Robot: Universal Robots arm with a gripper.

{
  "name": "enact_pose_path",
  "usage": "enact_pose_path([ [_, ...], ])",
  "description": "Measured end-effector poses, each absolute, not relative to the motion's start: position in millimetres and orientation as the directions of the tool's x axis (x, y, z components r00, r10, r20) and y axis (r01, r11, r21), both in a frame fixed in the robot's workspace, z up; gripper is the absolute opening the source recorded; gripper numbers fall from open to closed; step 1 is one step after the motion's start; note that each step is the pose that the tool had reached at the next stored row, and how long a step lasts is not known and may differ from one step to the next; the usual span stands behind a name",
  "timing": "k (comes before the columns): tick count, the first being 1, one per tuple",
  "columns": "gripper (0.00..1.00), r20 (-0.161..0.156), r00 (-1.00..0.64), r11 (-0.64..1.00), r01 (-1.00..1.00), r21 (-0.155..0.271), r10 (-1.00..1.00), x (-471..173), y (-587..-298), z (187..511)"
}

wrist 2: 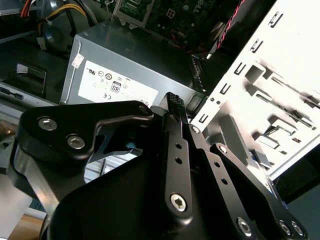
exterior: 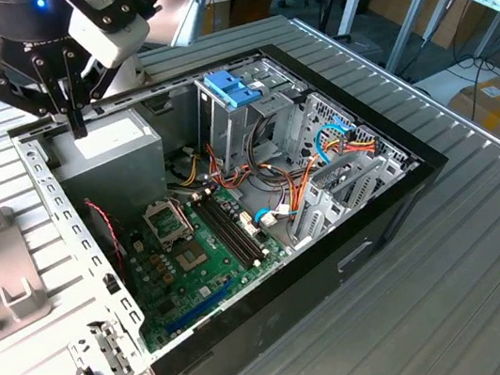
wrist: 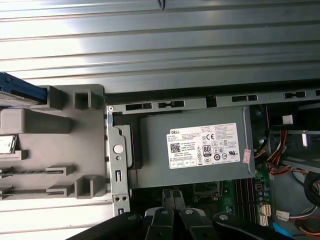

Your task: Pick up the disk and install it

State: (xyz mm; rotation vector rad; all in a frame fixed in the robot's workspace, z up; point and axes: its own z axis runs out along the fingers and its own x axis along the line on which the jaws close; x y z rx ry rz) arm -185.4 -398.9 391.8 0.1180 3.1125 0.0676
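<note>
1. I judge the step in hand to be the reach for the flat, blue-edged disk (wrist: 20, 89). The black two-fingered claw (exterior: 76, 120) hangs over the open black desktop computer case (exterior: 369, 216). Its tips are above the big grey metal power-supply box (exterior: 117, 156) with the white label.
2. The claw's fingers are pressed together with nothing between them; in the second wrist view the fingertips (wrist 2: 172, 100) meet as one dark point.
3. To do this reach well, I would keep enough height to clear the case's pale perforated metal rim (exterior: 72, 235). I would spread the fingers before descending. I would also square the approach to the disk's flat faces, so the pads close on metal and not on the blue plastic.
4. In the first wrist view the disk stands at a corner of the grey moulded holder (wrist: 50, 145). Little of it shows, so I hold that reading loosely.
5. The holder sits outside the case on the ribbed metal table (exterior: 422, 312), towards the exterior view's left. The disk is therefore well apart from the claw, with the rim between them.
</note>
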Motion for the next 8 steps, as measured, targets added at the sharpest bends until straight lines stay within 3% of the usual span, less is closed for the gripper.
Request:
enact_pose_path([
  [8,0.11,-0.024,-0.997,0.996,0.075,0.044,0.076,-190.0,-398.9,391.7],
])
